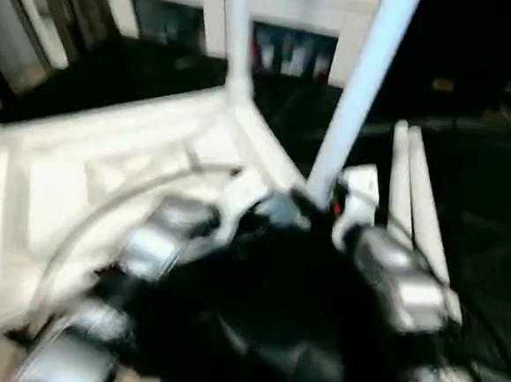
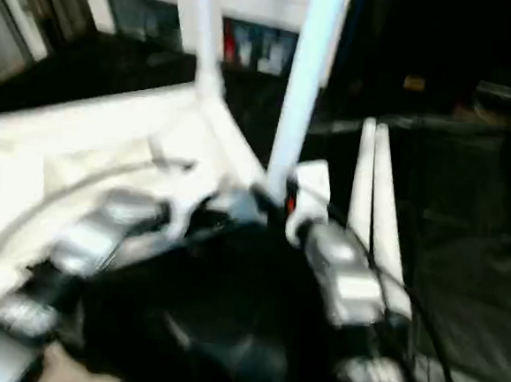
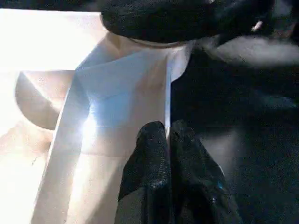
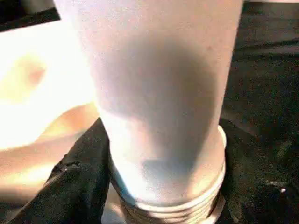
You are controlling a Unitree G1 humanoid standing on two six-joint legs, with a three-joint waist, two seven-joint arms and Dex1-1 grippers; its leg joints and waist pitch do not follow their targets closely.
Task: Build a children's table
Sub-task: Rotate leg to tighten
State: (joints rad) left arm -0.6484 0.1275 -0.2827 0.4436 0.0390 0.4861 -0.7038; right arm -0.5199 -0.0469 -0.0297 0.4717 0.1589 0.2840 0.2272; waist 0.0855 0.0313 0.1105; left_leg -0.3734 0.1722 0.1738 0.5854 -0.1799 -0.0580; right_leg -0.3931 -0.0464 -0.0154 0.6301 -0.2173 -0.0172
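Head views: the tabletop (image 1: 107,170) lies underside up on the black-draped worktop (image 1: 492,227). One leg (image 1: 236,39) stands in the far corner socket. A second leg (image 1: 356,93) rises tilted just ahead of the right tool (image 1: 321,201), whose fingers stand around its base. Two spare legs (image 1: 414,203) lie on the cloth beside that tool, on its outer side.

Left wrist view: the left tool (image 3: 168,140) is clenched shut on the thin edge of the tabletop.

Right wrist view: the threaded base (image 4: 168,205) of the held leg sits between the right tool's black fingers (image 4: 70,186), directly ahead of the camera.

Risk, as judged: the leg leans, so its thread could enter the socket crooked and jam; the tabletop may slide, since the left tool only pinches its edge.

No brand, label or writing is legible.
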